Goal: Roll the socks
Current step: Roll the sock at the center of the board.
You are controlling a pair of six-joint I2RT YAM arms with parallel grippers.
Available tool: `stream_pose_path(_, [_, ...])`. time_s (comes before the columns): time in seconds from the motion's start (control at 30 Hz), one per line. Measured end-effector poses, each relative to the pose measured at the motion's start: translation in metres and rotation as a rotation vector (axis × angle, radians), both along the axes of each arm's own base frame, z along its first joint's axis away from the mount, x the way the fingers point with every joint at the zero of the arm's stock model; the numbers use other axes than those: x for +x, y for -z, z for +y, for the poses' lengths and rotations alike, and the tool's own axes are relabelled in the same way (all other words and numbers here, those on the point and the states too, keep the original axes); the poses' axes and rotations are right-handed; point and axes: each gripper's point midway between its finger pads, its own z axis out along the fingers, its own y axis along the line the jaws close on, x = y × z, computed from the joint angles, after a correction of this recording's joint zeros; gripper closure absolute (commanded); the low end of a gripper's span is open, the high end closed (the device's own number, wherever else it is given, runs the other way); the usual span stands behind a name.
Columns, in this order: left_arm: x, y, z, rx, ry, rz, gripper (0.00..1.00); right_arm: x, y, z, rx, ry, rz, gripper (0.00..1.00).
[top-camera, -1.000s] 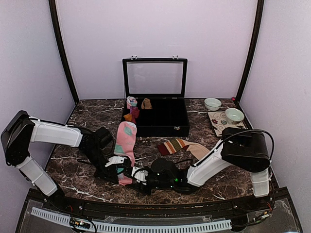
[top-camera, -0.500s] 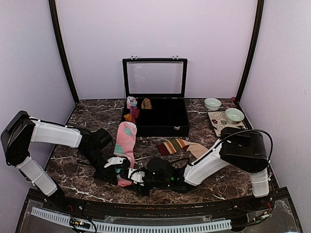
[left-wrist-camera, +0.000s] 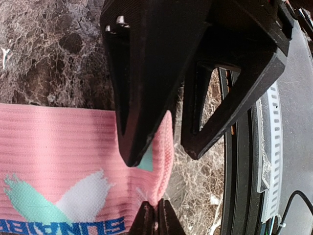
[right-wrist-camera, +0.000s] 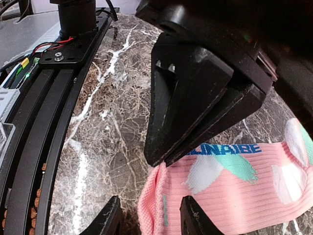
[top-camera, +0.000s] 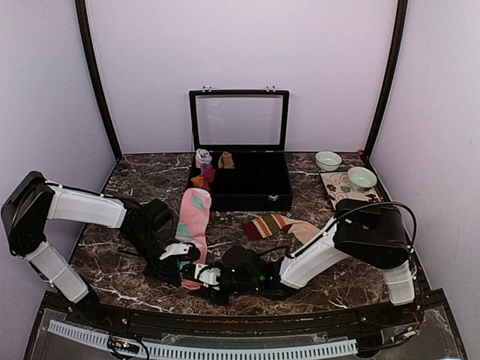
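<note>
Left end effector (left-wrist-camera: 154, 218): well in front of the black case (top-camera: 251, 201), off toward its left corner. The tips are pressed together, pinching the near edge of the pink sock (top-camera: 195, 214) right by its blue lettered band.

Right end effector (right-wrist-camera: 149, 218): also well in front of the case, just beside the left one and facing it. The fingers are spread and straddle the folded-over end of that same sock. We can see a gap on one side, so it doesn't look clamped to us.

Pink sock: on the bench (top-camera: 127, 180) in front of the case's left corner, running lengthwise from near the case toward the arms. It's got mint and white blobs, and the near end is bunched up between the two end effectors.

Striped sock (top-camera: 274, 223): flat on the bench just in front of the case's front wall, toward its right half. Red-brown-cream stripes, with the tan foot trailing off to the right. Neither end effector is touching it.

Black case: open, lid (top-camera: 238, 120) standing upright.

Small bundles (top-camera: 204, 169): inside the case, tucked along its left side, with a tan one (top-camera: 226, 160) beside them at the back.

Bowls (top-camera: 328, 160): two of them, right of the case, the nearer one (top-camera: 362, 178) on a patterned mat (top-camera: 339, 189).
</note>
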Motion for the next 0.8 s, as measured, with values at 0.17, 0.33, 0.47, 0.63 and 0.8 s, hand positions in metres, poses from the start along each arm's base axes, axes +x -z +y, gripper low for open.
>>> stream_pose_path(0.17, [-0.0012, -0.0001, 0.0004, -0.001, 0.001, 0.008, 0.94, 0.0010, 0.0009, 0.0001, 0.000, 0.006, -0.004, 0.70])
stream_pose_path(0.33, [-0.0026, 0.0014, 0.0008, 0.003, 0.003, 0.021, 0.94, 0.0039, -0.0001, 0.0010, 0.007, 0.032, -0.020, 0.88])
stream_pose_path(0.47, [-0.0022, 0.0012, 0.0006, 0.003, 0.003, 0.020, 0.94, 0.0049, 0.0010, 0.0015, 0.008, 0.042, -0.030, 0.93])
stream_pose_path(0.63, [-0.0014, 0.0014, 0.0010, 0.008, 0.002, 0.016, 0.84, 0.0059, 0.0006, 0.0018, 0.014, 0.056, -0.026, 1.00])
stream_pose_path(0.8, [0.0045, 0.0003, 0.0030, 0.020, -0.006, -0.030, 0.46, 0.0051, 0.0022, 0.0020, 0.013, 0.072, 0.015, 1.00])
